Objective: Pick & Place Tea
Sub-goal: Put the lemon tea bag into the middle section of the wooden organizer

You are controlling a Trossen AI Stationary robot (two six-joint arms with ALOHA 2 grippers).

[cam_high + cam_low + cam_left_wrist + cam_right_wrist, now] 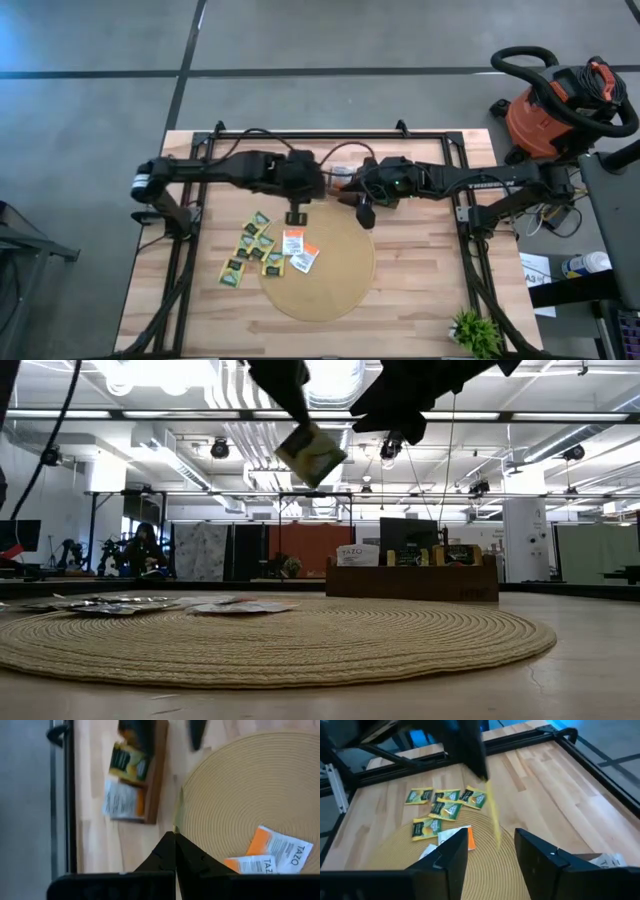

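Left pincer point(175, 851) pinching yellow sachet point(311, 454), edge-on

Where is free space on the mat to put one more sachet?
The round mat is bare on its right and near part, toward the small plant. Its left edge is crowded with yellow sachets and orange sachets.

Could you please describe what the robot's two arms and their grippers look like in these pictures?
Both arms are dark, nearly black, jointed, with thin black cables looping behind them. The left gripper ends in narrow dark fingers tapering to points. The right gripper has broader, squared black fingers; a small green light glows on its wrist.
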